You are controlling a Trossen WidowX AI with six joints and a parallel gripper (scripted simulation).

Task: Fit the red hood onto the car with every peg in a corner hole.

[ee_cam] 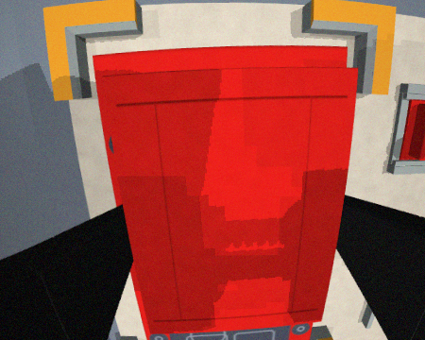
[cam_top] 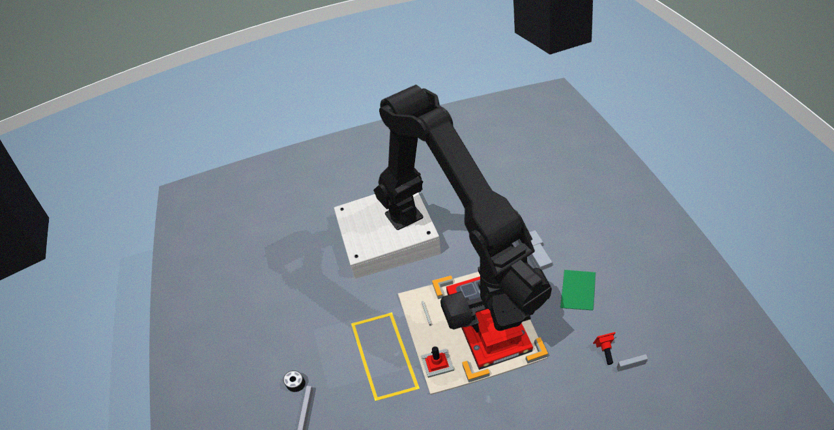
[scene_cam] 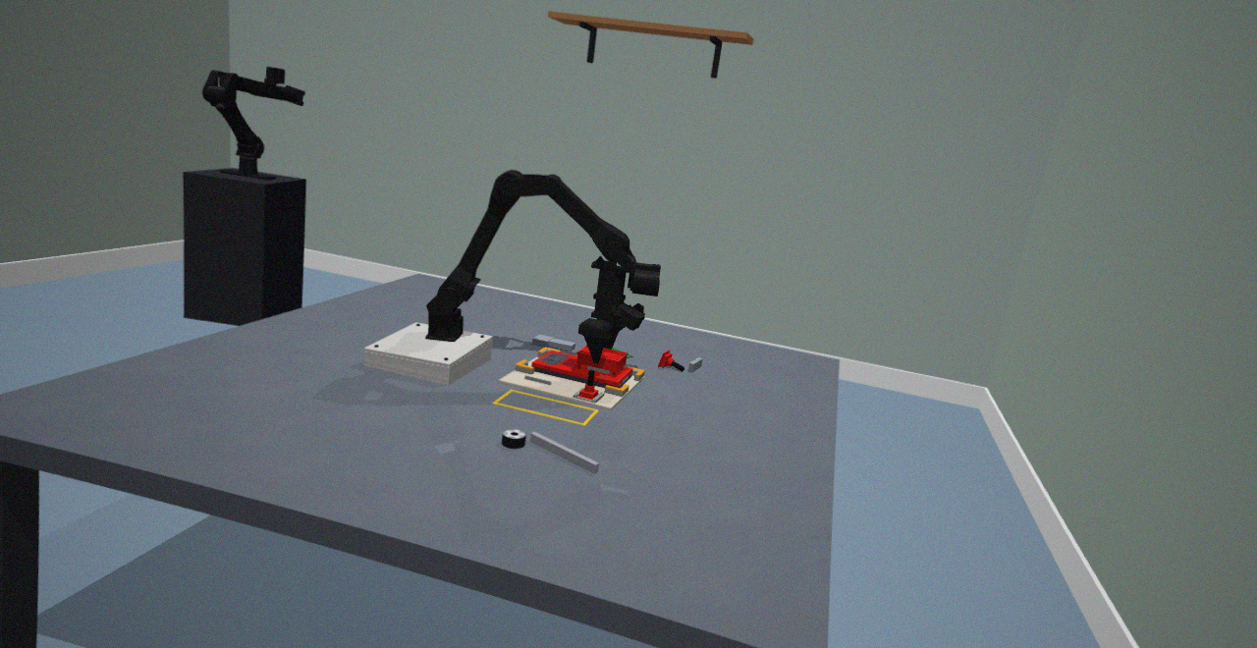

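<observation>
My gripper (cam_top: 495, 318) (scene_cam: 602, 357) (ee_cam: 231, 210) is shut on the sides of the red hood (cam_top: 503, 337) (scene_cam: 616, 359) (ee_cam: 250, 165). The hood is low over the deck of the red chassis (cam_top: 483, 356) (scene_cam: 559, 368) (ee_cam: 222, 59), roof up and about level. The chassis sits between the orange corner stops of the jig (cam_top: 415, 309) (ee_cam: 222, 25). In the wrist view a strip of deck shows past the hood's far edge. The hood covers the engine block and pegs, so I cannot tell whether pegs are in the holes or whether it touches the deck.
A red part with a black post (cam_top: 436, 363) (scene_cam: 588, 392) stands on the board beside the chassis. Around lie a yellow outline (cam_top: 363, 361), a green plate (cam_top: 578, 290), a red part with a black stem (cam_top: 604, 341), a wheel (cam_top: 294, 379) and grey bars (cam_top: 632, 362) (scene_cam: 564, 453).
</observation>
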